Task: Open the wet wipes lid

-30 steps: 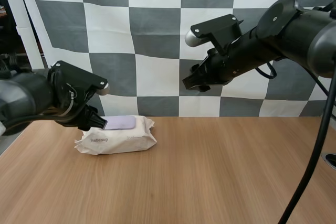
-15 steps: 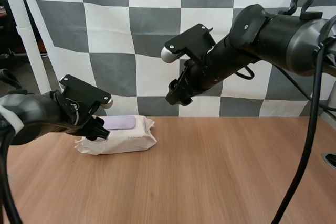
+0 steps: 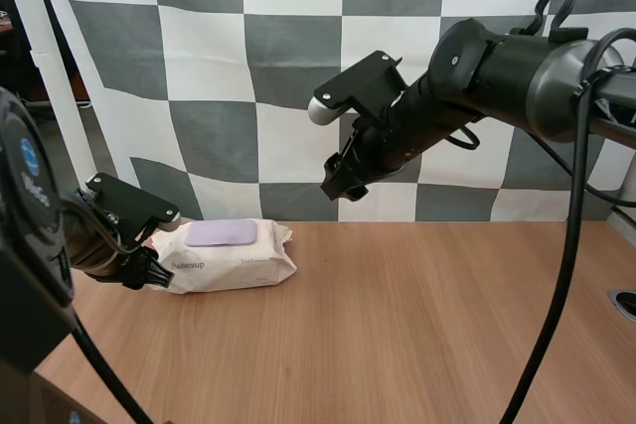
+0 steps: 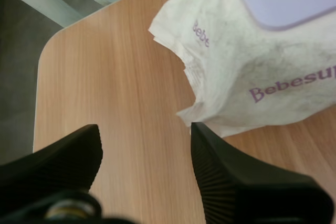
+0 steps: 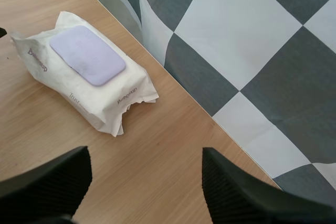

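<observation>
The left tool (image 3: 147, 273) has backed off the lid (image 3: 221, 233) to the left end of the wipes pack (image 3: 234, 263) on the surface (image 3: 397, 325), spread and empty; the right tool (image 3: 336, 184) hovers spread, up and to the right of the pack; lid unopened

The soft white plastic pack of wet wipes (image 4: 252, 61) carries its brand in purple. In the left wrist view "Bebesu" runs along its side to the picture's edge, and "Bebe" stands on the crimped end flap. In the right wrist view the same word slants down to the right on the side, by a smaller line that seems to begin "Inst". White lettering on the left arm's rounded black housing (image 3: 30, 245) is unreadable.
</observation>
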Robot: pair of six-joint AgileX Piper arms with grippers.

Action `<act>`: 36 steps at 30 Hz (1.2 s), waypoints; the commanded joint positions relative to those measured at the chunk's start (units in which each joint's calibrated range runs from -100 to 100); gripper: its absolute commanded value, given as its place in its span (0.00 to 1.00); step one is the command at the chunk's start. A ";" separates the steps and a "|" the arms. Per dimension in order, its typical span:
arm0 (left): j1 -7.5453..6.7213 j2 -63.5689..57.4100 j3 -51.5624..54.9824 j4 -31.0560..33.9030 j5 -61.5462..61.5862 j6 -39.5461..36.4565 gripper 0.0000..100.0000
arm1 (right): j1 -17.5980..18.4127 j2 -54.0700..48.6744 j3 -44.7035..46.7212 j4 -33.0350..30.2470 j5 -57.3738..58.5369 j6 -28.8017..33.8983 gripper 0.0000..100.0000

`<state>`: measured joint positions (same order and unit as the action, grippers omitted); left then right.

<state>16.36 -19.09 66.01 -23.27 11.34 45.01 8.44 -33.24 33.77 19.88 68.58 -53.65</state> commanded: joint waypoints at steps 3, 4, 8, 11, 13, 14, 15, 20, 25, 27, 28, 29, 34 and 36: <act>0.00 0.05 -0.87 -19.69 11.47 21.76 0.80 | 0.02 0.62 0.00 0.07 -1.14 0.00 1.00; 0.21 0.05 -1.15 -24.54 15.89 26.58 0.80 | 0.02 0.62 0.00 0.07 -1.14 0.00 1.00; 1.88 0.40 -1.27 -45.22 26.00 43.43 0.80 | 0.02 0.62 0.00 0.28 0.52 0.00 1.00; 3.04 2.98 -1.71 -47.17 27.00 48.30 0.80 | 0.02 0.62 0.00 0.28 2.70 0.00 1.00; 3.74 5.32 -2.91 -44.88 29.50 48.30 0.80 | 0.02 0.62 0.00 0.28 2.70 0.00 1.00; 4.12 6.61 -3.77 -44.35 31.06 48.30 0.80 | 0.02 0.62 0.00 0.39 2.65 0.00 1.00; 4.57 7.80 -4.71 -44.35 32.93 48.30 0.80 | 0.02 0.62 0.00 0.39 2.65 0.00 1.00; 5.56 10.76 -8.05 -43.53 38.59 48.30 0.80 | 0.02 0.62 0.00 1.25 2.46 0.00 1.00; 5.56 12.31 -11.21 -41.47 40.60 48.30 0.80 | 0.02 0.62 0.00 2.15 2.46 0.00 1.00; 5.56 13.23 -12.18 -40.82 40.65 48.30 0.80 | 0.02 0.62 0.00 2.91 2.66 0.00 1.00; 5.56 13.79 -12.48 -40.72 40.15 48.30 0.80 | 0.02 0.62 0.00 3.04 2.66 0.00 1.00; 5.56 14.47 -12.72 -40.05 39.99 48.30 0.80 | 0.02 0.62 0.00 3.04 2.66 0.00 1.00; 5.47 18.22 -13.21 -38.25 40.73 48.30 0.80 | 0.02 0.62 0.00 3.32 2.66 0.00 1.00; 5.38 19.27 -13.21 -38.13 42.23 48.30 0.80 | 0.02 0.62 0.00 3.32 2.66 0.00 1.00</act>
<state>21.86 -0.30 52.79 -61.53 52.58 92.29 8.44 -32.69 33.77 23.11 71.26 -53.65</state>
